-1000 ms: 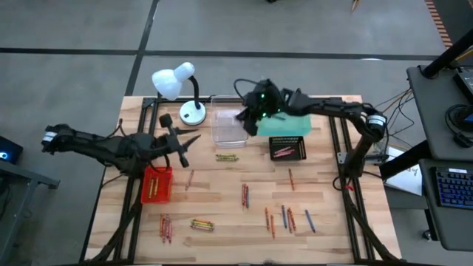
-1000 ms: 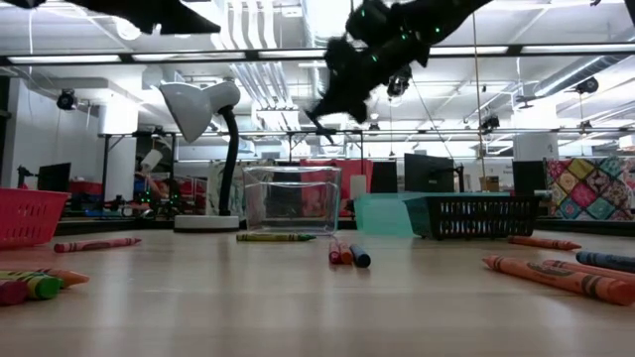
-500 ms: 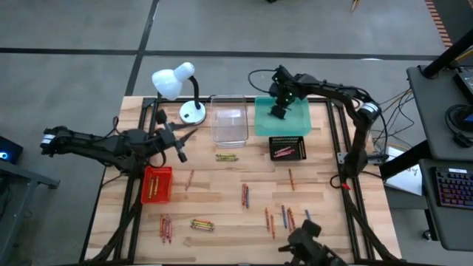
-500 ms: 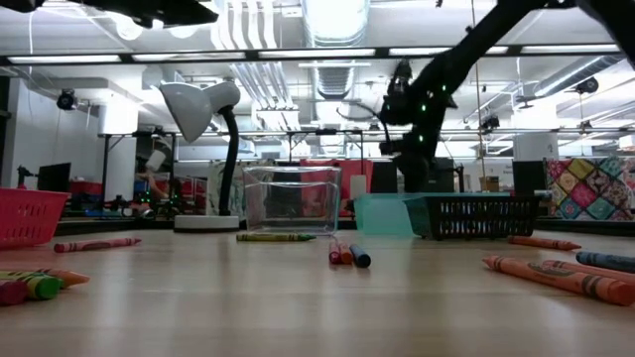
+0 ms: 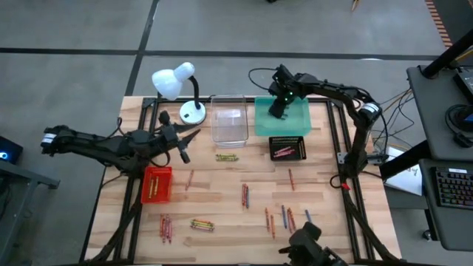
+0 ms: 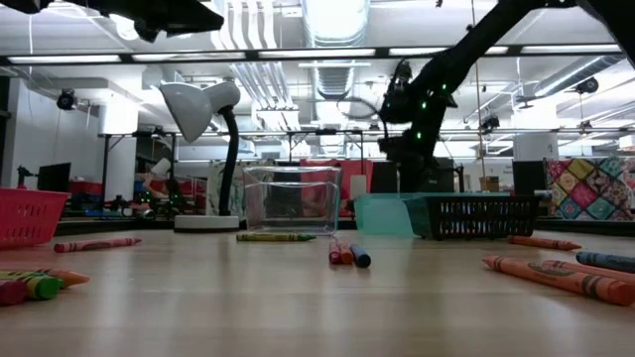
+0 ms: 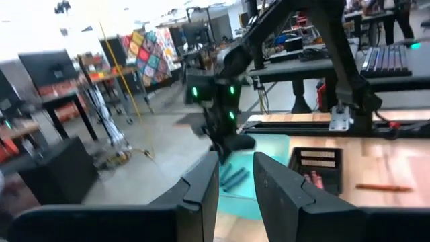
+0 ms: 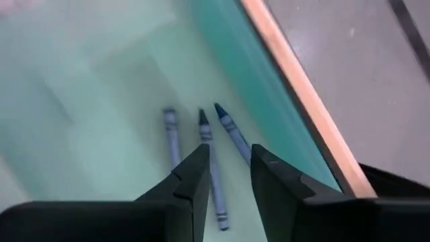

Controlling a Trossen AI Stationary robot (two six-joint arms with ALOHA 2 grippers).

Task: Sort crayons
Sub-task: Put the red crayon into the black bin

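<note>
Crayons (image 5: 284,218): most lie loose across the worktop's near half. Three blue crayons (image 8: 216,181) rest in the teal tray (image 5: 299,124) by the far edge. My right jaws (image 5: 276,111) hover over that tray, parted, holding nothing. My left jaws (image 5: 182,142) hang high in front of the lamp, slightly apart, empty.

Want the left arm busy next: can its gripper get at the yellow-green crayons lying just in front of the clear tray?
Probably yes: the left gripper hovers near the yellow-green crayons, on open tabletop; the clear tray sits behind them.
</note>
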